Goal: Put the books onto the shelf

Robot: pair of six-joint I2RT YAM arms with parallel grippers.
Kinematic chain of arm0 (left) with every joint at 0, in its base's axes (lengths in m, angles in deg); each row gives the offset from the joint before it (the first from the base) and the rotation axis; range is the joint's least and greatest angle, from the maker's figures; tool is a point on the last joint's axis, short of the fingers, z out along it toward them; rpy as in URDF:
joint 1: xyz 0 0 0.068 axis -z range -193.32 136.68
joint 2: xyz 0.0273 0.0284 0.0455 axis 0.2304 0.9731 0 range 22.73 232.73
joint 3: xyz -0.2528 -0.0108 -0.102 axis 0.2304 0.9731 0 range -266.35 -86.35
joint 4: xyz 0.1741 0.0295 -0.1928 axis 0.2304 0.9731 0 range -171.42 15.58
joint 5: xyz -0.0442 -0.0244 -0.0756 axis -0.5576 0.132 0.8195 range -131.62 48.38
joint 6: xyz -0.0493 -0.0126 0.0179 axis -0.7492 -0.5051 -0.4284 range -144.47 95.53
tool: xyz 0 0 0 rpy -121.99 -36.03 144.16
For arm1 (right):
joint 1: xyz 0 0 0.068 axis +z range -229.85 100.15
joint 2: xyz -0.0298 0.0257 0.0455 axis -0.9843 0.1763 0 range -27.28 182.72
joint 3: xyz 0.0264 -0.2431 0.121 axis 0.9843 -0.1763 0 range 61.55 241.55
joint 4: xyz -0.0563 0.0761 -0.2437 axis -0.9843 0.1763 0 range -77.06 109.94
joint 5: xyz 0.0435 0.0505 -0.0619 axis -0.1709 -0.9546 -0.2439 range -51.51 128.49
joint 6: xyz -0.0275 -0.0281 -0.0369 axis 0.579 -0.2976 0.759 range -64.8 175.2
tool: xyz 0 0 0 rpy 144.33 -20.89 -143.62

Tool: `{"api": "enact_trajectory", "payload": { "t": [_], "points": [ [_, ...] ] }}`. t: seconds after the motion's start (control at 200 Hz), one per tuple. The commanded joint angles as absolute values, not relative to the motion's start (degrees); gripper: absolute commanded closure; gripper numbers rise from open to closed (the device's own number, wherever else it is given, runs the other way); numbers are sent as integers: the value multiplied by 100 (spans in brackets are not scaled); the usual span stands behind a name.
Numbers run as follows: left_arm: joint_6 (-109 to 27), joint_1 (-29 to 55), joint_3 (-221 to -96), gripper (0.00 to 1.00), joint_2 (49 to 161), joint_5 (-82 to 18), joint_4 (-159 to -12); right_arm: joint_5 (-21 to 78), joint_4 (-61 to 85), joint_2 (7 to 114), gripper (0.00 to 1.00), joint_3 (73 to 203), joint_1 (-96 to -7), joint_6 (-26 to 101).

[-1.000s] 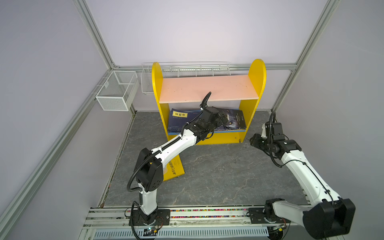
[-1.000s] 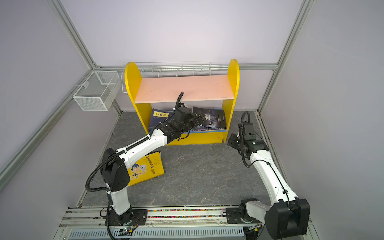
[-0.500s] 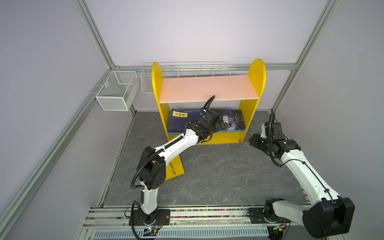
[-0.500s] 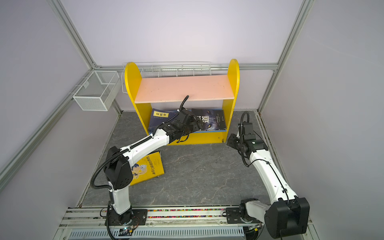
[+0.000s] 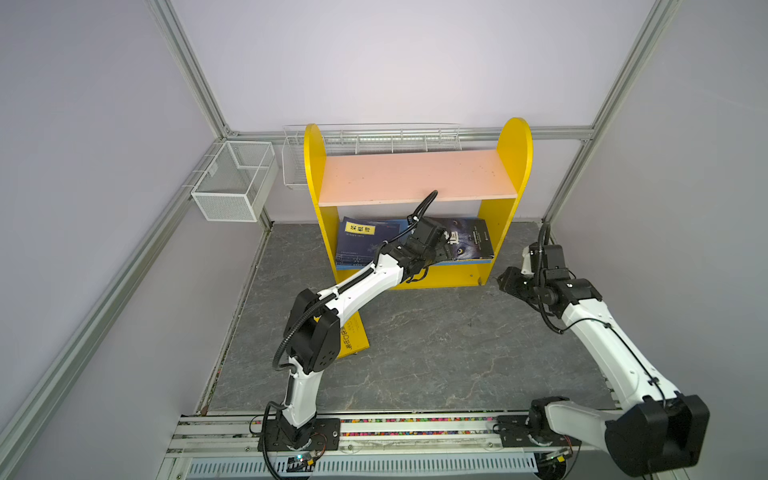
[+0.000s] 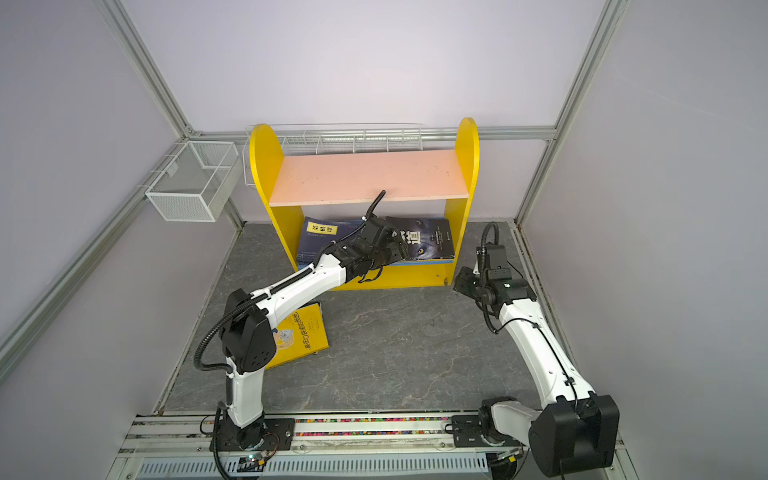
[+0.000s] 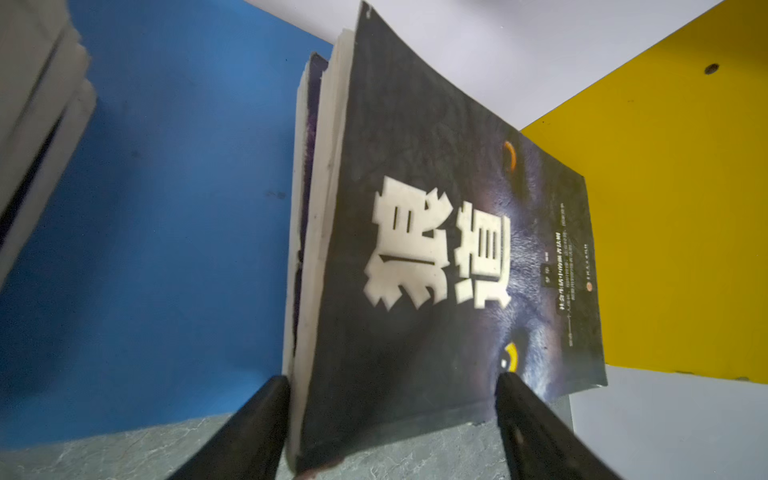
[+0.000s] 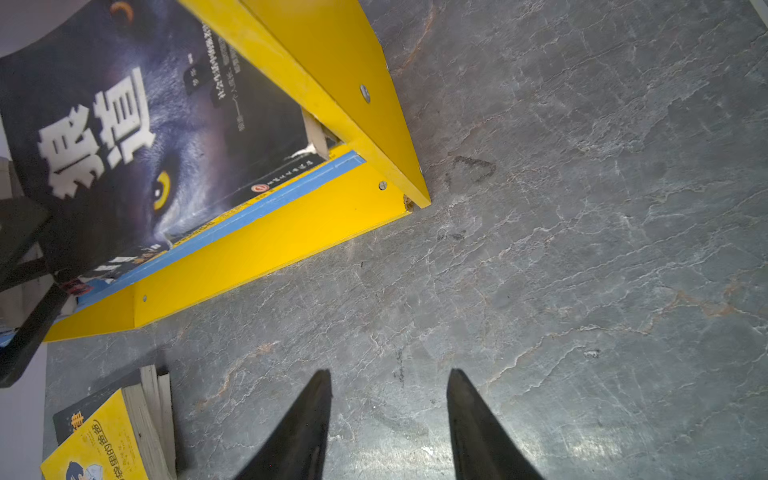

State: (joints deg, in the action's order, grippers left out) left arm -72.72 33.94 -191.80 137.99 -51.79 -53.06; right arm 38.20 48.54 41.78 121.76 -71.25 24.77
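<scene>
Left gripper at lower tier of shelf, fingers straddling wolf-cover book, which sits tilted on blue board (clamped or merely flanking: cannot tell). Navy book flat alongside. Right gripper spread, empty, over floor. Yellow cartoon book on floor, apart from shelf.

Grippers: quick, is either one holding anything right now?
Left gripper: open, jaws straddling the wolf-cover book, not clamped.
Right gripper: open, empty.
</scene>
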Motion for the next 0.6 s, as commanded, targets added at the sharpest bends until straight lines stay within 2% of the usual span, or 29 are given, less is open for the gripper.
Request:
{"api": "enact_trajectory", "payload": {
  "t": [0.0,0.22,0.405,0.595],
  "points": [
    [-7117,3378,-19529,22,14019,-5143,-5216,3638,4688,4186,51,12097,-7141,2531],
    [-6987,3376,-19568,21,13929,-5325,-5101,3406,4558,4215,52,12092,-7080,2576],
    [-6535,3373,-19711,14,13667,-5772,-4831,3296,4505,4242,52,12096,-7027,2592],
    [-6257,3378,-19176,13,12815,-6274,-4367,3120,4368,4194,52,12126,-6854,2829]
  ]
}}
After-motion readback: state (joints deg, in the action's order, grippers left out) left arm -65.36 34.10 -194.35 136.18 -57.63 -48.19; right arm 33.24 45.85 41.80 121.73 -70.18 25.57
